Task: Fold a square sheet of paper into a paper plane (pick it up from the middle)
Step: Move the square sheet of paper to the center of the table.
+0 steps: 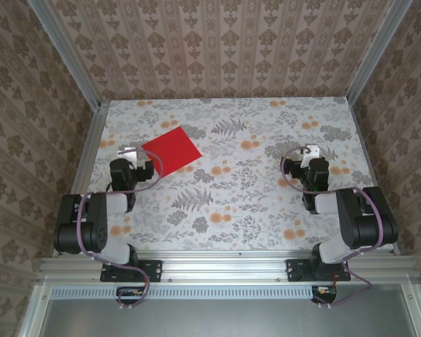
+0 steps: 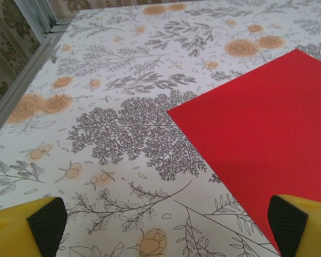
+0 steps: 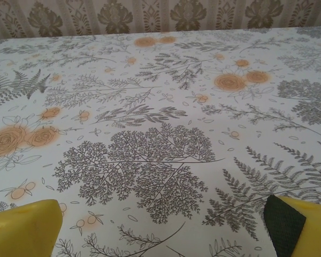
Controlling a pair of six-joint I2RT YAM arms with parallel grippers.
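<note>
- Arm bases, top view: my two arms are bolted to the metal rail (image 1: 224, 270) at the near edge of the surface (image 1: 252, 203), left arm on the left, right arm on the right, both folded back at the elbow.
- Left tool (image 1: 142, 157), top view: it sits low over the left half of the surface and points away and to the right, with its tip just beside the near-left edge of the red sheet.
- Left tool (image 2: 166, 230), left wrist view: the two yellow fingers stand at opposite bottom corners of the picture, dark pads (image 2: 45, 225) facing inward. The jaws are spread wide with nothing between them. The right-hand finger overlaps the sheet's near edge, but it does not touch the paper.
- Right tool (image 1: 310, 156), top view: it is over the right half of the surface, well apart from the sheet.
- Right tool (image 3: 166, 230), right wrist view: yellow fingers at the bottom corners, one dark pad (image 3: 283, 225) visible on the right. It is spread wide and holds nothing, with bare floral surface (image 3: 150, 107) ahead of it.
- Square sheet of paper (image 1: 172, 149), top view: bright red, lying flat, turned corner-on like a diamond, in the far-left part of the surface.
- Same sheet (image 2: 262, 128), left wrist view: close up, one corner points left and two straight edges run off to the right, with a shadow across its near part.
- Side rail (image 2: 21, 80), left wrist view: a metal strip along the left margin of the surface (image 2: 123, 80).
- Walls (image 1: 217, 49): damask-patterned, enclosing the surface on three sides. The far wall (image 3: 150, 16) also shows in the right wrist view.
</note>
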